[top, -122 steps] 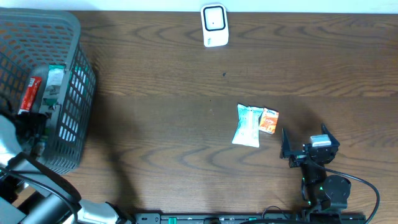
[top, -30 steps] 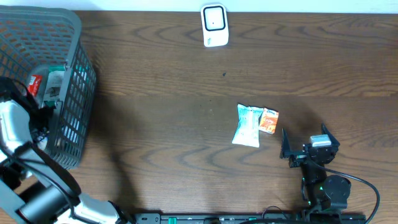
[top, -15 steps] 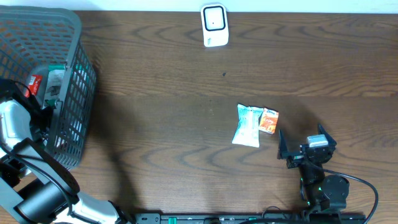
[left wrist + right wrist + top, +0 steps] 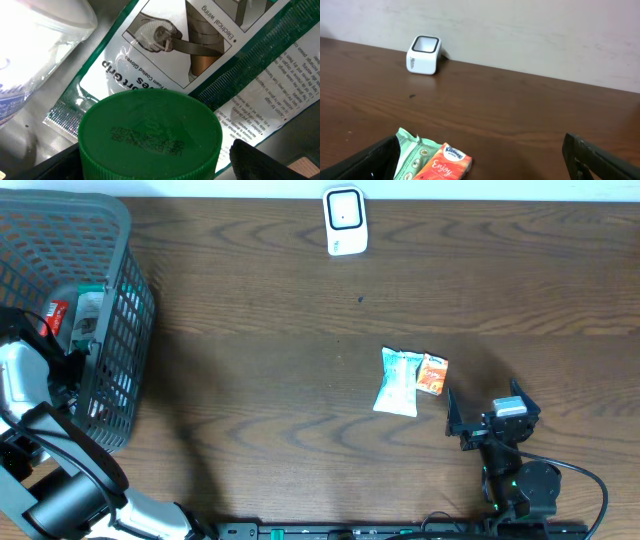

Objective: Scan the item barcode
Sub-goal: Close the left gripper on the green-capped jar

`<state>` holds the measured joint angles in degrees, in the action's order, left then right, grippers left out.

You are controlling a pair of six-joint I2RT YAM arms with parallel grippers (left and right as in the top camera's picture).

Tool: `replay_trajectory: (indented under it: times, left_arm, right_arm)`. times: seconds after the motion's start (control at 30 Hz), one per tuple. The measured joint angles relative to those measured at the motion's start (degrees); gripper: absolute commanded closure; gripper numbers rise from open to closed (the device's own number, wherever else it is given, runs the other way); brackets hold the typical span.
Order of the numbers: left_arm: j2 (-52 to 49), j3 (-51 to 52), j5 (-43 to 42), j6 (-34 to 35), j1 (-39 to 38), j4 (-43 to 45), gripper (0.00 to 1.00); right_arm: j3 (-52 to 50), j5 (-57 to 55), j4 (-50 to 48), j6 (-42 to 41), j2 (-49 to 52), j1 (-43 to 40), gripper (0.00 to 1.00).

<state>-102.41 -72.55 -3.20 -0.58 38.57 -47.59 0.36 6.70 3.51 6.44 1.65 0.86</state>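
**A:** Green screw cap (image 4: 150, 132) fills the left wrist view: round, ribbed rim, printed lettering on its flat top. What's the left gripper (image 4: 150, 167) doing?

**B:** It's down inside the grey plastic lattice basket (image 4: 110, 240). Jaws are spread, one dark finger (image 4: 265, 160) on each side of the cap. There's a thin gap on the right side; can't tell about contact on the other side.

**A:** What's under the cap?

**B:** Glossy glove pack (image 4: 210, 55), flat, with a white printed card inside a dark green border. A clear, shiny plastic item (image 4: 35, 30) sits at upper left.

**A:** Right side?

**B:** Right gripper (image 4: 486, 408) sits raised by the near edge of the dark wood-grain table (image 4: 250, 310), jaws wide apart, holding nothing. Just beyond it, two soft tissue packs lie touching: a crinkly pale green pack (image 4: 398, 380) and a smaller orange Kleenex pack (image 4: 432, 374).

**A:** Scanner?

**B:** White boxy barcode scanner (image 4: 345, 220) with rounded corners stands at the far edge, well apart from both the packs and the basket
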Motion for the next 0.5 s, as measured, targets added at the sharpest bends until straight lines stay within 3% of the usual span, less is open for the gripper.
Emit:
replay_trajectory:
  times: [0.33, 0.37, 0.5]
  left_arm:
    - [3.56, -2.38, -6.29, 5.22, -0.02, -0.83, 0.13]
    - [4.33, -2.84, -6.69, 6.69, -0.02, -0.52, 0.06]
    - [6.03, -3.56, -5.84, 9.84, -0.02, -0.9, 0.06]
  right_arm:
    - [0.0, 0.0, 0.0, 0.0, 0.0, 0.0, 0.01]
    - [0.0, 0.0, -0.02, 0.0, 0.0, 0.0, 0.01]
    - [0.0, 0.0, -0.02, 0.0, 0.0, 0.0, 0.01]
